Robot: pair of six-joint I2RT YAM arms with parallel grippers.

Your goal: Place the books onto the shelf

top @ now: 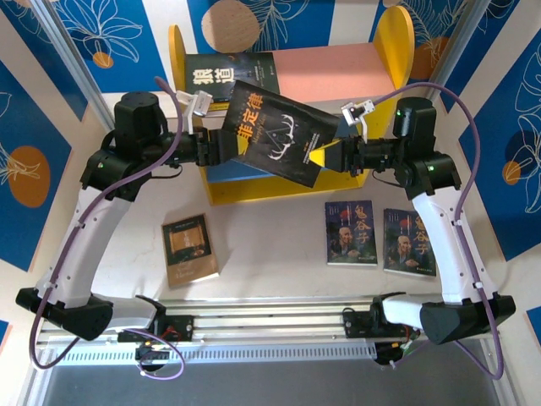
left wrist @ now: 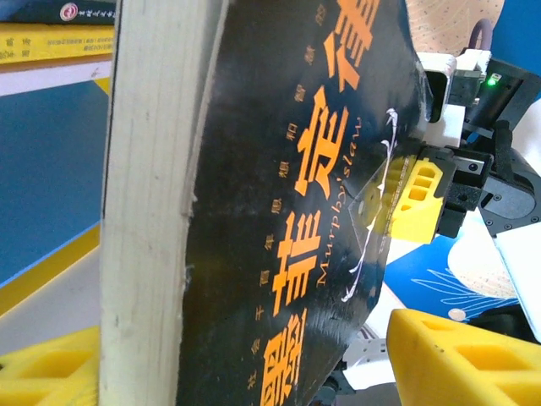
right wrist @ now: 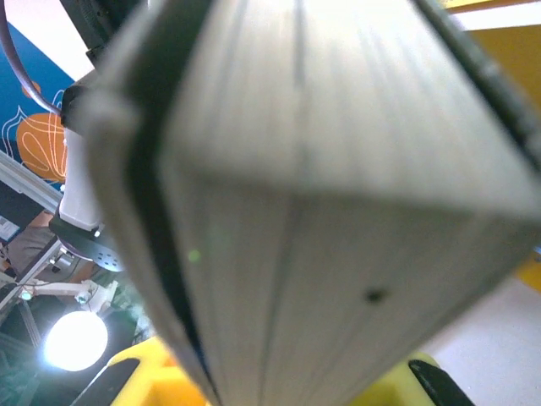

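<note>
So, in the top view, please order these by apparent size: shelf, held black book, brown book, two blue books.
1. shelf
2. held black book, though raised nearer the camera
3. brown book, left blue book and right blue book look alike; not ranked

Overhead view is bright, even and sharp, with soft shadows on the worktop (top: 270, 245). Right wrist view blurs the close book (right wrist: 338, 211); a lamp (right wrist: 76, 340) glares lower left

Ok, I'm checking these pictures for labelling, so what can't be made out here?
Blue board: top view, mostly behind the black book.
Brown book title: top view, too small.
Right wrist view: that book's pages blurred.
</note>
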